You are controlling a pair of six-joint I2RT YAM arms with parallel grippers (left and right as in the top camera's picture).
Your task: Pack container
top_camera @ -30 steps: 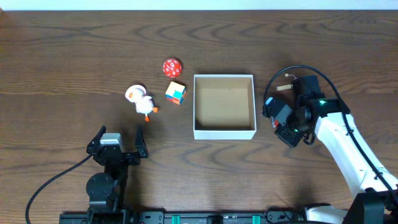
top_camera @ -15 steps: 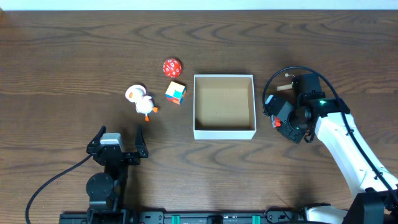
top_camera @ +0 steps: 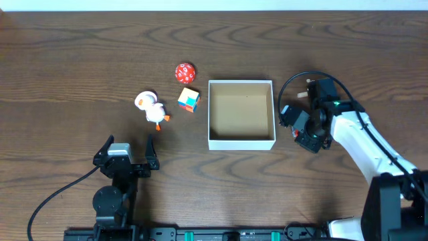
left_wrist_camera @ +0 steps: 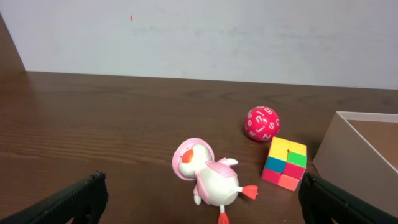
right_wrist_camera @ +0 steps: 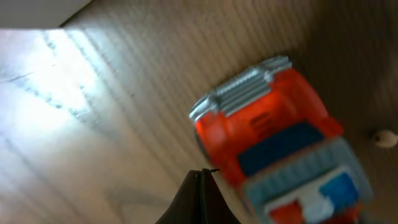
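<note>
The container [top_camera: 241, 143], a square white-walled box with a tan inside, stands mid-table and holds nothing; its corner shows in the left wrist view [left_wrist_camera: 348, 146]. My right gripper [top_camera: 299, 127] is just right of it, low over the table. In the right wrist view its fingers [right_wrist_camera: 202, 172] are pressed together with nothing between them, their tip beside an orange, grey and blue toy car [right_wrist_camera: 280, 149]. The car shows as a red speck under the gripper [top_camera: 295, 132]. My left gripper [top_camera: 127, 155] is open and empty near the front edge [left_wrist_camera: 202, 208].
Left of the container lie a white and pink duck toy [top_camera: 152, 109] [left_wrist_camera: 208, 177], a multicoloured cube [top_camera: 188, 100] [left_wrist_camera: 285, 163] and a red ball with white marks [top_camera: 185, 72] [left_wrist_camera: 262, 123]. A small tan piece [top_camera: 305, 94] lies behind the right gripper.
My right gripper has come down a little, and the car lies about where it was. The left arm and the toys on the left have not moved.
</note>
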